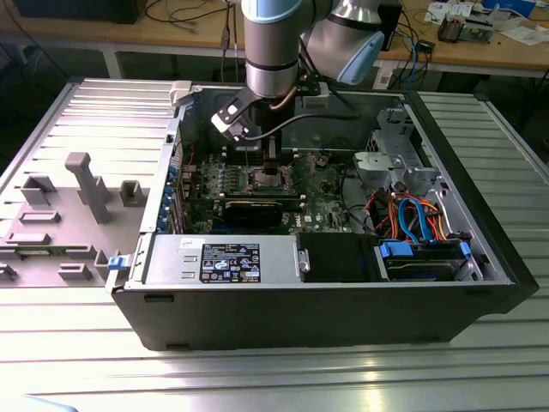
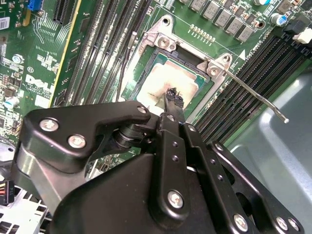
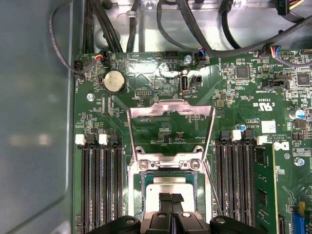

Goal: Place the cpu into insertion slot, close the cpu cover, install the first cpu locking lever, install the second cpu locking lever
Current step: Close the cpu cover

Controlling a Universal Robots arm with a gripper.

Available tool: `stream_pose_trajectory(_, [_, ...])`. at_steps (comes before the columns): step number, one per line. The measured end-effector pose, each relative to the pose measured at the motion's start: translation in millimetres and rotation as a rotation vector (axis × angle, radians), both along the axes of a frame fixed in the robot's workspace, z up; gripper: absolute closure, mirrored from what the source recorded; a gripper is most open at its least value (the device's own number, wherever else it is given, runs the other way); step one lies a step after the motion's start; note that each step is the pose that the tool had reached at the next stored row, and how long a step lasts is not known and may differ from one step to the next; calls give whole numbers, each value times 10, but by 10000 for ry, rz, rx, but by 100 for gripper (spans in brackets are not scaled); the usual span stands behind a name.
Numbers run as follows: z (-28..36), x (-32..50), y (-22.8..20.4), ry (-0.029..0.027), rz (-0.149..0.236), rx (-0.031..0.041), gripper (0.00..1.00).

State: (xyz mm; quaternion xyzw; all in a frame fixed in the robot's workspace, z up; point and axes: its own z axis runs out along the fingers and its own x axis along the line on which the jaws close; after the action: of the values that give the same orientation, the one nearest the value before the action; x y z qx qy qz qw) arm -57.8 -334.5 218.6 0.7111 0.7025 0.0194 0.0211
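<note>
The flat square silvery-grey cpu [image 2: 168, 78] [image 3: 170, 184] lies seated in the small dark square insertion slot with the silver metal rim [image 3: 168, 165]. The black gripper [image 2: 173, 97] [image 3: 171, 199] hangs over the slot, its fingers drawn together with nothing between them and their tips at the chip's top. Behind the slot the thin silver windowed cpu cover [image 3: 170, 108] stands raised open. A thin wire locking lever [image 2: 253, 95] juts free beside the slot.
</note>
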Motion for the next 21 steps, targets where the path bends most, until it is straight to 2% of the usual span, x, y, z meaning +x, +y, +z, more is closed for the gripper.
stream_pose_trajectory(21, [41, 0, 1, 2, 0, -13, 89])
